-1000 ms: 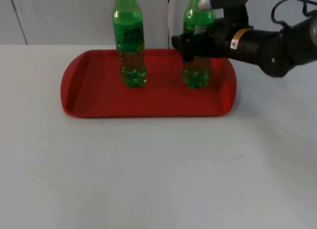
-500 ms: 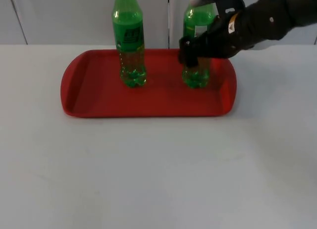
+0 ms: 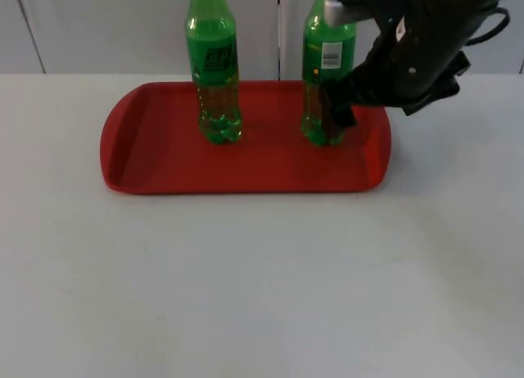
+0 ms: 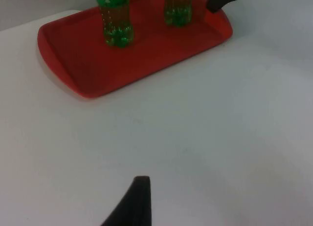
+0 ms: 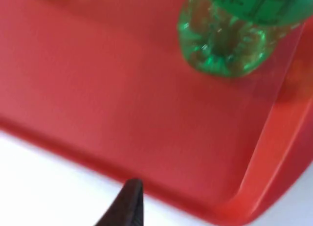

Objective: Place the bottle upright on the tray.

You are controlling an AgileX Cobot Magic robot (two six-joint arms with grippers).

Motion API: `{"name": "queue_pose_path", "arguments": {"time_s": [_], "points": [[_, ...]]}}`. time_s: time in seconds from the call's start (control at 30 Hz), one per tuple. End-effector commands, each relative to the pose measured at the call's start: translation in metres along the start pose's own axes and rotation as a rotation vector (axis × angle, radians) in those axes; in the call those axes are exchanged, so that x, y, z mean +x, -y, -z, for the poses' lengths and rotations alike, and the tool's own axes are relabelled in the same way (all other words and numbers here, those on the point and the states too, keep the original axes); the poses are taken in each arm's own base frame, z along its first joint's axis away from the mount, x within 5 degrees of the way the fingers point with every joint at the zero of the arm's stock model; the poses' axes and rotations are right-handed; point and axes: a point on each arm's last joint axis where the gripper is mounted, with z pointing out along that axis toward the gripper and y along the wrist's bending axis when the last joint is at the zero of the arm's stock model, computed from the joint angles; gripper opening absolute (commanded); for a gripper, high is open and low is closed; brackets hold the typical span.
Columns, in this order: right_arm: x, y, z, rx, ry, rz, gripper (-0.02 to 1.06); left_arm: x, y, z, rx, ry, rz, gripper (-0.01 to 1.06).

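Note:
A red tray lies at the back of the white table. Two green bottles stand upright on it: one toward the left, the other near its right end. My right gripper hangs just right of the right-hand bottle, open and holding nothing. The right wrist view looks down on that bottle's base standing free on the tray floor. My left gripper waits over bare table in front of the tray, well away from both bottles.
The grey partition wall rises right behind the tray. The tray's raised right rim lies below my right arm. White table stretches in front of the tray.
My right gripper has stayed open and moved to the right of the right-hand bottle, swinging to point downward. Both bottles have stayed upright and in place.

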Motion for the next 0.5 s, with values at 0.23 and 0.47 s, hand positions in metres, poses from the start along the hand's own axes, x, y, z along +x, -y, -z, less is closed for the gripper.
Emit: {"name": "queue_pose_path", "arguments": {"time_s": [0.23, 0.47], "points": [[-0.006, -0.006, 0.061, -0.076, -0.031, -0.007, 1.05, 0.001, 0.001, -0.001, 0.008, 0.006, 0.002, 1.05], [0.011, -0.004, 0.096, -0.078, 0.008, -0.004, 1.05, 0.001, 0.001, -0.001, 0.008, 0.006, 0.002, 1.05]]}}
